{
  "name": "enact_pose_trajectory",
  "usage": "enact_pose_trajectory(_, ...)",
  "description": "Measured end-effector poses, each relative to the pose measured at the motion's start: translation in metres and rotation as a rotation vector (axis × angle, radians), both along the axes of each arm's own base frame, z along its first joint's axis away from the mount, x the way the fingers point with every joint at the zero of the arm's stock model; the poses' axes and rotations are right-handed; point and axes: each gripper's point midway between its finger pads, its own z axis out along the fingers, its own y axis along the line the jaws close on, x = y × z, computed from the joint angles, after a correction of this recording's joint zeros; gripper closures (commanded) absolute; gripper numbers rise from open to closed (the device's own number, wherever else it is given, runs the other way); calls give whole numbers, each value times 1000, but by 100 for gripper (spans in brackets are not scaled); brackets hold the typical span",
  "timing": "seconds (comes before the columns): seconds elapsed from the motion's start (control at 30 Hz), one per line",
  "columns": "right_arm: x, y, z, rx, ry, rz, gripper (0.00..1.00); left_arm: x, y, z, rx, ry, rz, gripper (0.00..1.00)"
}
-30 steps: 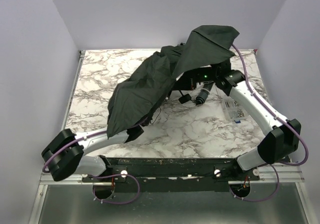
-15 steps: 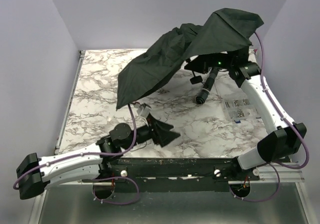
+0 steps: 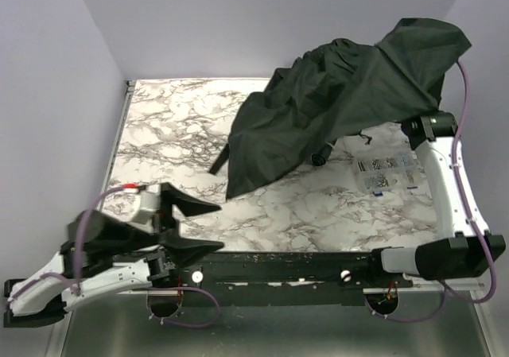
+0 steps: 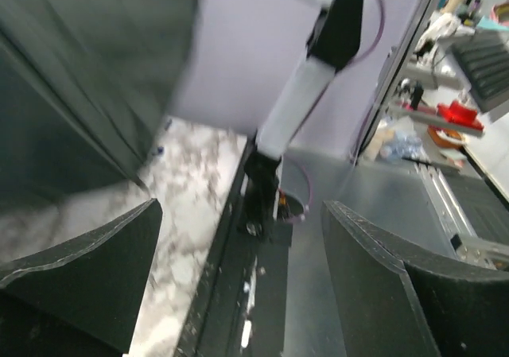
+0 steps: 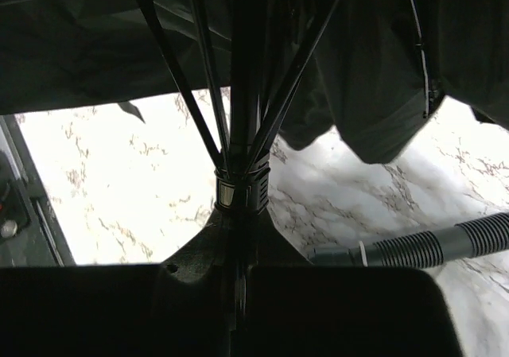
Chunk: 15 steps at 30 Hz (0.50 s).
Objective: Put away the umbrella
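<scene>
Having retreated, left gripper [image 3: 191, 228] gapes empty; right gripper [image 5: 238, 246] clamps umbrella [image 3: 334, 110], carried rightward.

- let go of the umbrella [image 3: 334, 106] canopy with the left gripper [image 3: 213, 228], jaws now wide
- pulled it back to the near left corner
- lifted the umbrella higher and farther right
</scene>
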Motion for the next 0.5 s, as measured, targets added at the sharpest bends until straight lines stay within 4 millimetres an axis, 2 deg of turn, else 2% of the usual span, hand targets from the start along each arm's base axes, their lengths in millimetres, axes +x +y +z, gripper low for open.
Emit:
enact_pose_trajectory(0.1,-22,-11,3,-24,-49,31,100,-8,29,47,-99,-92,14,10)
enact_pose_trajectory(0.2,-36,-19,2,-41,-78,62,100,-10,41,67,-144,-138,29,5)
enact_pose_trajectory(0.3,-41,-19,-4,-48,-84,108,100,-1,42,69,-141,-145,78,2)
enact_pose_trajectory(0.33,-42,-18,-7,-46,-73,130,100,7,40,70,-130,-140,119,1)
enact_pose_trajectory(0.5,-30,-11,-22,-45,-8,236,99,45,14,58,-47,-90,260,2)
